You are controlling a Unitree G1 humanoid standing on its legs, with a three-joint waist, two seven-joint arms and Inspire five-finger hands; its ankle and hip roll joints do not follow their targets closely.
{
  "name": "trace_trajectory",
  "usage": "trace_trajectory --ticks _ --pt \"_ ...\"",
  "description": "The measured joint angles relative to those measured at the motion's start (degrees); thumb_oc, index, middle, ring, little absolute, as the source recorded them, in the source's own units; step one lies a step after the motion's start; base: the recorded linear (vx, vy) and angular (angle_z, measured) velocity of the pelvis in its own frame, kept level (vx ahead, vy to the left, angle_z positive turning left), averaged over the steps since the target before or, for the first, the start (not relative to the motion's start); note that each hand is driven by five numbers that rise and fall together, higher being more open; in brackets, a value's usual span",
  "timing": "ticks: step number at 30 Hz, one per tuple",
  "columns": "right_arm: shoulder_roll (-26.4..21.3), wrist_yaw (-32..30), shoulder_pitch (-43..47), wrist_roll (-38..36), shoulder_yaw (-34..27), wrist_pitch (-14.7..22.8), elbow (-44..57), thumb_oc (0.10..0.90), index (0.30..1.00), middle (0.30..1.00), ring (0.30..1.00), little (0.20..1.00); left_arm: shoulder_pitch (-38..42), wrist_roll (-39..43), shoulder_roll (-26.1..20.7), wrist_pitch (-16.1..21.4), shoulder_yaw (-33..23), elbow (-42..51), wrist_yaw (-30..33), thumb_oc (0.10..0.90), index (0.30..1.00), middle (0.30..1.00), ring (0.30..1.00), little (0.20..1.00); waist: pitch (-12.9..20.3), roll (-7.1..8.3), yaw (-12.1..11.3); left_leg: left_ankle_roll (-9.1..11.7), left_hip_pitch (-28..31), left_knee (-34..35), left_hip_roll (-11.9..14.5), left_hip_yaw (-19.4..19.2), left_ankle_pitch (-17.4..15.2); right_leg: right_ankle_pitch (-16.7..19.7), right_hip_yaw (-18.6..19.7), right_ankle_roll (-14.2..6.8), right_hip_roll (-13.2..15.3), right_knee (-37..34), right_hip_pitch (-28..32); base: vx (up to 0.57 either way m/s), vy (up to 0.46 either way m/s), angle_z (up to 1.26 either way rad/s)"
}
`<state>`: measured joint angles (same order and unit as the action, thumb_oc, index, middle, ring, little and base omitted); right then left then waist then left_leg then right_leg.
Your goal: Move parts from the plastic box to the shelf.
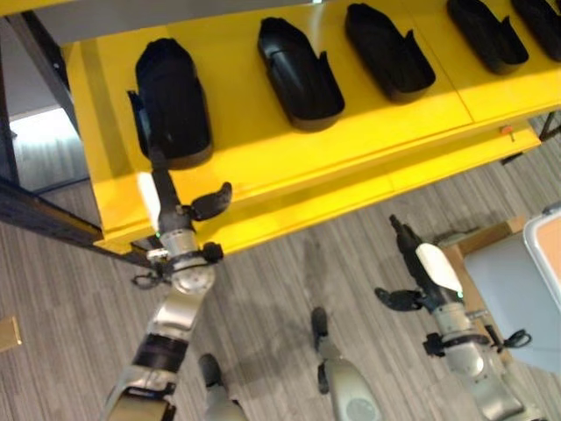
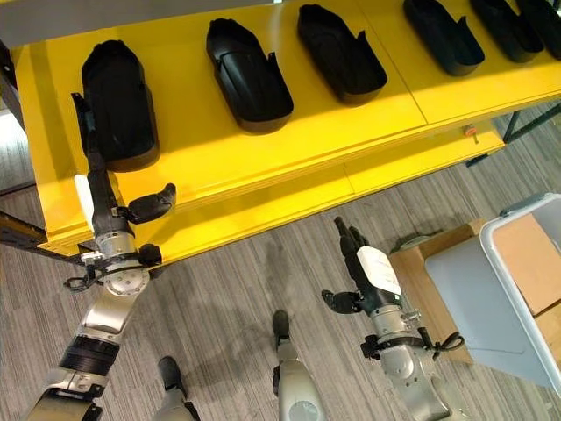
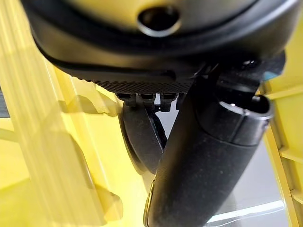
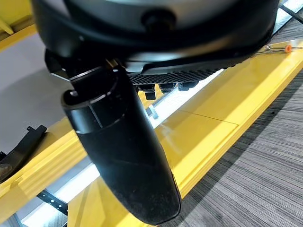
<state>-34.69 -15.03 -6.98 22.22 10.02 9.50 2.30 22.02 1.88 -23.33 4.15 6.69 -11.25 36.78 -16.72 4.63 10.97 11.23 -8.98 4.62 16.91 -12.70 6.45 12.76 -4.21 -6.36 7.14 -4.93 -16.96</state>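
1. Left eye view: a glossy yellow shelf with a stepped front lip carries a row of matte black moulded parts, each a long hollow shell, rounded at one end with raised side tabs. The leftmost part lies at the shelf's left end; the next part and a third part lie apart from it to the right. The left hand reaches up over the shelf's front edge, fingers straight and meeting the near end of the leftmost part, thumb splayed sideways over the yellow surface. The floor is grey striped carpet.

2. Right eye view: the right hand hangs over the carpet, well short of the shelf, fingers straight and together, holding nothing. Beside it sits the pale grey plastic box, smooth-walled, with brown cardboard inside.

3. Left wrist view: past the dark textured palm, the straight fingers touch the black part's curved end on the yellow board; the thumb stands clear.

4. Right wrist view: the thumb juts out over the shelf's yellow edge and carpet, with nothing in the hand.
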Motion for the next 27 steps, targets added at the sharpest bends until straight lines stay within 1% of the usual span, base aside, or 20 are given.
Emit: trace_trajectory --ticks 16,20,27 --pt "0.0 0.0 0.2 0.0 0.0 0.0 0.0 0.900 1.000 1.000 1.000 1.000 0.3 0.0 0.0 0.0 0.5 0.0 -1.2 0.900 1.000 1.000 1.000 1.000 0.0 0.00 -0.1 0.0 0.0 0.0 0.0 0.0 0.0 0.0 0.0 0.0 0.0 0.0 0.0 0.00 0.000 0.00" --pt "0.0 -0.2 0.3 0.0 0.2 0.0 0.0 0.900 1.000 1.000 1.000 1.000 1.0 0.0 0.1 0.0 2.3 0.0 -1.3 0.900 1.000 1.000 1.000 1.000 0.0 0.00 -0.1 0.0 0.0 0.0 0.0 0.1 0.0 0.0 0.0 0.0 0.0 0.0 0.0 0.00 0.000 0.00" --pt "0.0 -0.5 0.2 0.0 0.3 -0.1 0.0 0.900 1.000 1.000 1.000 1.000 1.1 0.0 0.6 0.0 2.3 0.0 -1.3 0.900 1.000 1.000 1.000 1.000 0.0 0.00 -0.1 0.0 0.0 0.0 0.0 0.0 0.0 0.0 0.0 0.0 0.0 0.0 -0.1 0.00 0.000 0.00"
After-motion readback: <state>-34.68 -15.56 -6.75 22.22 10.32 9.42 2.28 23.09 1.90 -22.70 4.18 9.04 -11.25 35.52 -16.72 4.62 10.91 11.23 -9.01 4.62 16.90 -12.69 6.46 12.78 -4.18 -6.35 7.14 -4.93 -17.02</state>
